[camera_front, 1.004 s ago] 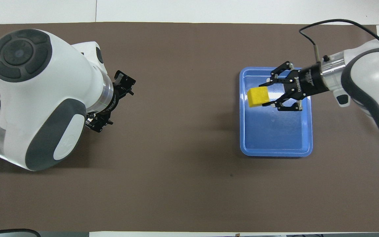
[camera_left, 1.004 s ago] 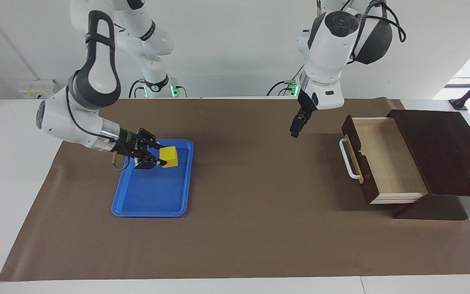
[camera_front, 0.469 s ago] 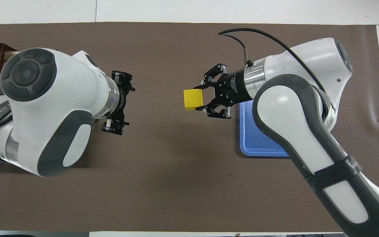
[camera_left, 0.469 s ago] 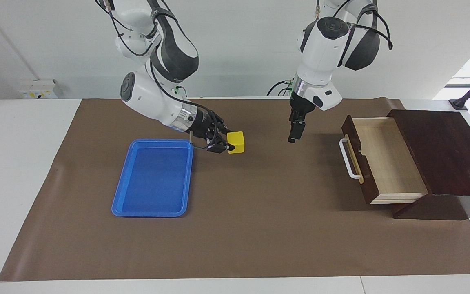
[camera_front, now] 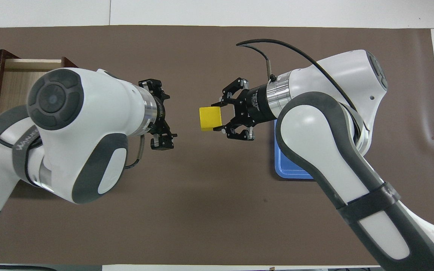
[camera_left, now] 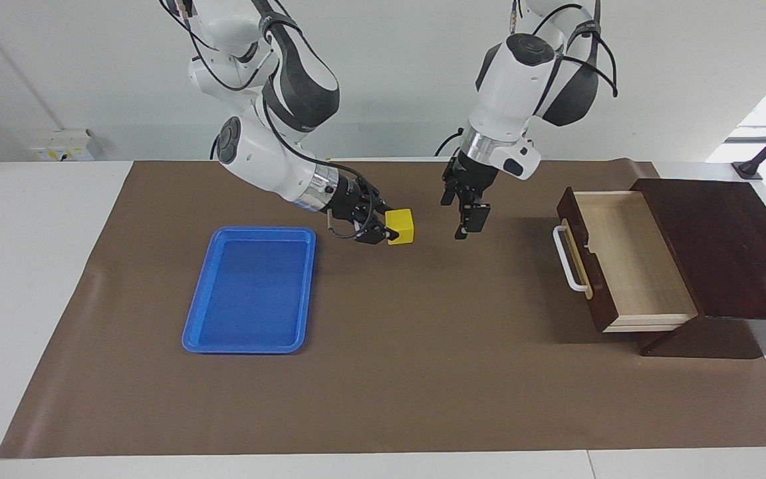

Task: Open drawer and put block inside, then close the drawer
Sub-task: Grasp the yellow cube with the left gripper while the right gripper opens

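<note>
Since a moment ago the right gripper (camera_left: 389,234) has carried the block (camera_left: 400,226) clear of the blue tray (camera_left: 198,318) to the middle of the table (camera_left: 389,372), toward the edge where the robots stand, and the left gripper (camera_left: 468,214) has swung in to face it, likely for a hand-over. Largest first: the drawer (camera_left: 622,263) stands pulled open at the left arm's end of the table, its pale inside bare, ready to receive. Right jaws are closed on the small yellow block, held in the air; left jaws gape wide, holding nothing, near the block but apart.

Bright, even light; soft shadows
</note>
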Controlling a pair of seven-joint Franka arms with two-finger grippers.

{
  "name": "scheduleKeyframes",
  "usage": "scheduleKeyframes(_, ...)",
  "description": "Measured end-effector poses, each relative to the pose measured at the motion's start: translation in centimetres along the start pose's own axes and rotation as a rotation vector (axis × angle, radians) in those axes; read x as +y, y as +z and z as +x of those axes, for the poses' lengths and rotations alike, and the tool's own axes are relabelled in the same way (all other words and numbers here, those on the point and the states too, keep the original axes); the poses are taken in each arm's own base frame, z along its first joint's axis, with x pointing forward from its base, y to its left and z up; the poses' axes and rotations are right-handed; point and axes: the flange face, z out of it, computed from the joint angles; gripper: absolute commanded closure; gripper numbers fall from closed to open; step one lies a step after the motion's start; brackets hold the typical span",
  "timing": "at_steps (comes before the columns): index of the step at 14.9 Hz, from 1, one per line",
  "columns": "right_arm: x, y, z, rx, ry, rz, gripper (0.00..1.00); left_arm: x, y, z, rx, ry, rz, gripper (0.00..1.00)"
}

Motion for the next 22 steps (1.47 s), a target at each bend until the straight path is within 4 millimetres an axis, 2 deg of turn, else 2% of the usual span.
scheduleKeyframes(2, 0.0, 0.0, 0.0, -0.001, 0.001, -0.001, 1.00, -1.4, 1.8, -2.1, 0.000, 0.014, 0.020, 0.00)
scheduleKeyframes(4, 0.0, 0.1, 0.1, 0.000, 0.002, -0.001, 1.00, -2.1, 2.8, -3.6, -0.001, 0.030, 0.033, 0.00)
scheduleKeyframes(8, 0.0, 0.1, 0.1, 0.000, 0.002, -0.002, 1.00, -0.9, 2.3, -5.3, -0.019, 0.036, 0.028, 0.00)
scheduleKeyframes(10, 0.0, 0.1, 0.1, -0.002, 0.003, -0.001, 1.00, -0.9, 2.5, -5.8, -0.022, 0.043, 0.031, 0.00)
scheduleKeyframes(11, 0.0, 0.1, 0.1, -0.003, 0.003, -0.001, 1.00, -1.1, 2.7, -6.1, -0.020, 0.047, 0.034, 0.16)
scheduleKeyframes(13, 0.0, 0.1, 0.1, -0.003, 0.004, -0.001, 1.00, -1.4, 2.9, -6.4, -0.019, 0.055, 0.040, 0.82)
scheduleKeyframes(14, 0.0, 0.1, 0.1, -0.003, 0.004, -0.001, 1.00, -1.5, 3.0, -6.4, -0.016, 0.055, 0.043, 1.00)
scheduleKeyframes(22, 0.1, 0.2, 0.2, -0.005, 0.004, -0.008, 0.99, -1.1, 2.9, -6.3, -0.017, 0.059, 0.041, 1.00)
